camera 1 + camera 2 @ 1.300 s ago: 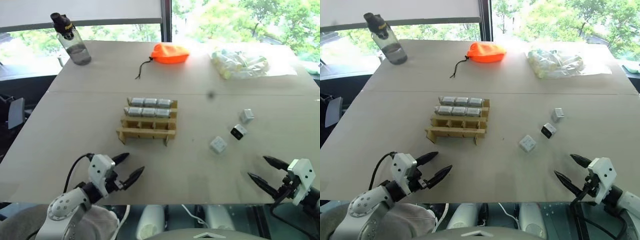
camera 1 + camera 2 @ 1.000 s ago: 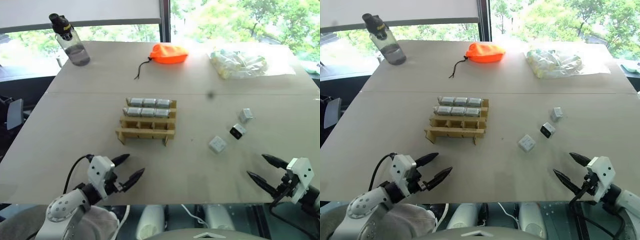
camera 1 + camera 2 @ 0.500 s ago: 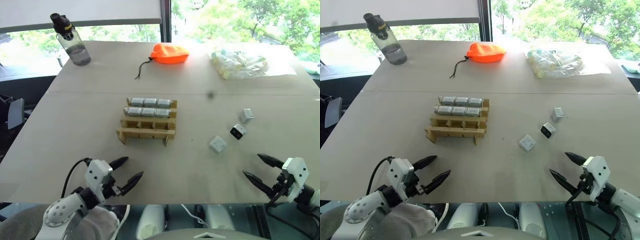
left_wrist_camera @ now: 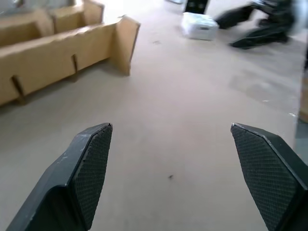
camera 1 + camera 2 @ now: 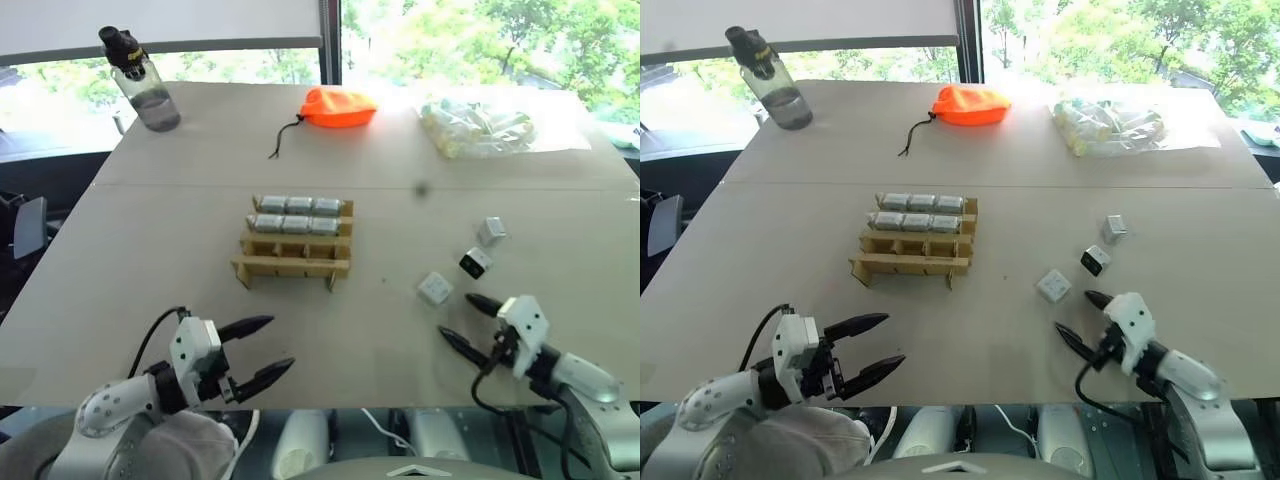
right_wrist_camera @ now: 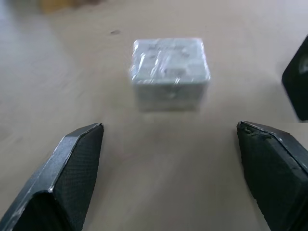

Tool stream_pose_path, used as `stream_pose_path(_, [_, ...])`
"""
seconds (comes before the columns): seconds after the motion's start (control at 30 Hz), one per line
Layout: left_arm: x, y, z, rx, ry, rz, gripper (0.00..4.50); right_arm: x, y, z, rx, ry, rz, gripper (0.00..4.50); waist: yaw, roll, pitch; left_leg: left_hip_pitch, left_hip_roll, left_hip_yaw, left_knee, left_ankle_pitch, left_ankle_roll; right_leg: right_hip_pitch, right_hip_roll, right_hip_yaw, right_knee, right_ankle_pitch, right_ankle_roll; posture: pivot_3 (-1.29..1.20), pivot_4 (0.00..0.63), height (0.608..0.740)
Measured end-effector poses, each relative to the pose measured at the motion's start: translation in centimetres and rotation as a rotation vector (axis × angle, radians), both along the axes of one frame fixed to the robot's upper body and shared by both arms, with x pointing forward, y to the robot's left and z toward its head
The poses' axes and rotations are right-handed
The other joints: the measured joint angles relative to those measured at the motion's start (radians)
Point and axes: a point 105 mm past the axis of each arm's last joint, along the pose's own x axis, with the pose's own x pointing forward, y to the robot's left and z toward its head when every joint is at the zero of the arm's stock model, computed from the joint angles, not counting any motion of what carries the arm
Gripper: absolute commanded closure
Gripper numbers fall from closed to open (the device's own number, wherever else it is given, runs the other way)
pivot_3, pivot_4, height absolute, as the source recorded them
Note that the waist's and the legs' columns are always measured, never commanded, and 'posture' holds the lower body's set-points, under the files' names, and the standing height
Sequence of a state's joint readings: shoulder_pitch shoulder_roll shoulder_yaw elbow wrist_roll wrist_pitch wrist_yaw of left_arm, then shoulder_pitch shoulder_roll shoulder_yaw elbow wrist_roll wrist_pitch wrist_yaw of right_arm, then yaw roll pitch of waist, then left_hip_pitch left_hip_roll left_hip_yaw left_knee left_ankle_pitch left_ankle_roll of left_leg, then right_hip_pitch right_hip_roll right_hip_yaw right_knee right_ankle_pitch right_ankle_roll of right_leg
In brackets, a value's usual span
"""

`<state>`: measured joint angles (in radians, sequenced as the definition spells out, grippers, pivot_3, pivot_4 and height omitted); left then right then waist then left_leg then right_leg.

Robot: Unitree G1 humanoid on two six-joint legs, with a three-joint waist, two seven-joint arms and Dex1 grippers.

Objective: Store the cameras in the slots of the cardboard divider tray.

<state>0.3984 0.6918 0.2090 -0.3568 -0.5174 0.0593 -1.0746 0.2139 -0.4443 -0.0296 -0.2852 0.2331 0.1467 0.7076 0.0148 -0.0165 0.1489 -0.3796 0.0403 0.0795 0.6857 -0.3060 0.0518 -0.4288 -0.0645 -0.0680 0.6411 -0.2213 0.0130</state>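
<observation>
Left gripper (image 5: 262, 347) is spread wide, empty, near the table's (image 5: 150, 230) front edge. Cardboard divider tray (image 5: 294, 256), long axis left-right, holds six cameras (image 5: 299, 214) centrally. Right gripper (image 5: 466, 320), spread wide, faces the nearest loose camera (image 5: 435, 288).

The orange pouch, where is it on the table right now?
In the left eye view the orange pouch lies at the table's far side, near the middle, between the water bottle on the left and the plastic-wrapped cylinders on the right.
</observation>
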Motion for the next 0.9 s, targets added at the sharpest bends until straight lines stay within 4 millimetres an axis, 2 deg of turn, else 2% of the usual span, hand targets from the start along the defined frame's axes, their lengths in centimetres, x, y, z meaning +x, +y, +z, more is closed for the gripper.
stream_pose_path(0.13, [-0.4, 0.2, 1.5, 0.099, 0.010, -0.161, 0.35, 1.5, 1.4, 0.4, 0.015, -0.035, -0.023, 0.12, -0.001, -0.001, 0.000, -0.001, 0.000, 0.000, 0.000, 0.000, -0.001, -0.001, 0.001, 0.000, 0.000, 0.000, 0.000, 0.00, 0.150, 0.740])
stream_pose_path(0.2, [-0.3, 0.1, 2.6, 0.135, -0.005, -0.216, 0.35, 1.6, 2.2, 0.3, 0.024, -0.029, -0.012, 0.12, 0.000, 0.001, 0.001, -0.001, 0.000, 0.001, 0.000, 0.001, -0.002, -0.001, 0.000, 0.000, 0.000, 0.000, 0.000, 0.00, 0.150, 0.740])
stream_pose_path(0.3, [-0.1, 0.0, 3.5, 0.154, -0.017, -0.264, 0.35, 1.6, 2.2, 0.2, 0.022, -0.027, -0.019, 0.12, -0.001, 0.001, 0.001, -0.001, 0.000, 0.002, 0.000, 0.003, -0.005, -0.001, 0.000, 0.001, 0.000, 0.000, 0.000, 0.00, 0.150, 0.740])
stream_pose_path(0.37, [0.0, 0.0, 3.9, 0.185, -0.023, -0.297, 0.35, 1.6, 2.1, 0.2, 0.021, -0.028, -0.019, 0.65, -0.002, 0.000, 0.001, 0.000, 0.000, 0.002, 0.000, 0.003, -0.005, -0.001, 0.000, 0.002, 0.000, 0.000, 0.000, 0.00, 0.150, 0.740])
stream_pose_path(0.43, [0.1, 0.3, 4.1, 0.195, -0.023, -0.305, 0.35, 1.6, 2.1, 0.2, 0.020, -0.028, -0.019, 1.62, -0.002, 0.001, 0.001, 0.000, 0.000, 0.003, 0.000, 0.003, -0.005, -0.001, 0.000, 0.002, 0.000, 0.000, 0.001, 0.00, 0.150, 0.740])
stream_pose_path(0.53, [0.2, 0.7, 3.9, 0.189, -0.003, -0.298, 0.35, 1.5, 2.1, 0.3, 0.017, -0.033, -0.018, 2.51, -0.003, 0.001, 0.001, 0.000, 0.000, 0.003, 0.000, 0.003, -0.005, -0.001, 0.001, 0.002, 0.000, 0.000, 0.001, 0.00, 0.150, 0.740])
stream_pose_path(0.7, [0.8, 0.7, 4.0, 0.147, -0.008, -0.264, 0.35, 1.4, 2.2, 1.1, 0.012, -0.051, -0.011, 2.51, -0.001, 0.002, 0.002, 0.000, 0.000, 0.002, 0.000, 0.003, -0.005, -0.001, 0.001, 0.002, 0.000, 0.000, 0.001, 0.00, 0.150, 0.740])
stream_pose_path(0.77, [2.3, 0.2, 5.2, 0.077, -0.042, -0.204, 0.35, 1.7, 3.2, 2.9, -0.033, -0.130, 0.058, 2.51, -0.001, 0.001, 0.002, 0.000, 0.000, 0.002, 0.001, 0.003, -0.005, -0.001, 0.001, 0.002, 0.001, 0.002, 0.005, 0.00, 0.150, 0.740])
stream_pose_path(0.87, [4.7, -0.7, 6.7, 0.002, -0.040, -0.113, 0.35, 2.1, 5.3, 6.0, -0.251, -0.366, 0.262, 2.51, -0.003, 0.000, 0.001, 0.001, -0.001, 0.002, 0.001, 0.003, -0.005, 0.000, 0.001, 0.002, 0.001, 0.001, 0.008, 0.00, 0.150, 0.740])
stream_pose_path(0.9, [5.0, -1.0, 6.9, -0.008, -0.034, -0.112, 0.35, 2.2, 5.7, 6.4, -0.287, -0.410, 0.297, 2.51, -0.004, 0.000, 0.001, 0.001, -0.001, 0.002, 0.001, 0.003, -0.005, 0.000, 0.001, 0.002, 0.001, 0.001, 0.008, 0.00, 0.150, 0.740])
